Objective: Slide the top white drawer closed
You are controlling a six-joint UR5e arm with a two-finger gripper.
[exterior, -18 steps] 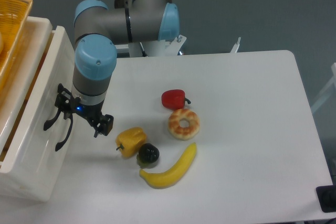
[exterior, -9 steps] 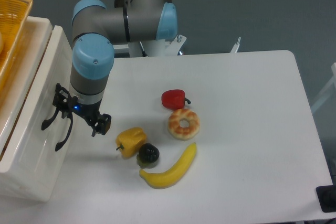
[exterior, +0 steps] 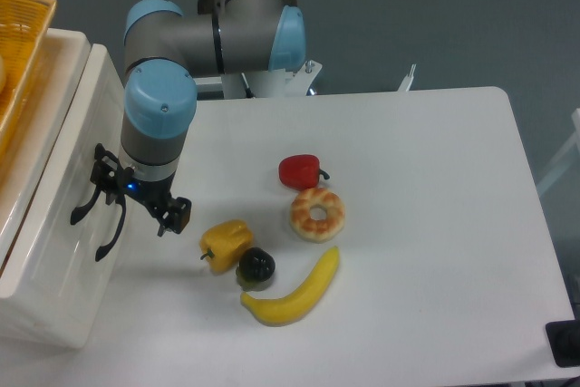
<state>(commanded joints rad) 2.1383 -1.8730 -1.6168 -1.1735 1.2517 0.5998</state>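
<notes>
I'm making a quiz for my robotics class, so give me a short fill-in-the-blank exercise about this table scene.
1. The ring-shaped glazed doughnut lies just below the ____ toy pepper.
2. The long curved yellow banana touches a small ____ round fruit.
3. The black two-finger gripper is at the panelled front of the top white ____.

Missing words: red; black; drawer

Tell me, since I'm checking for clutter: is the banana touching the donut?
No, the banana lies below the donut with bare table between them.
</notes>
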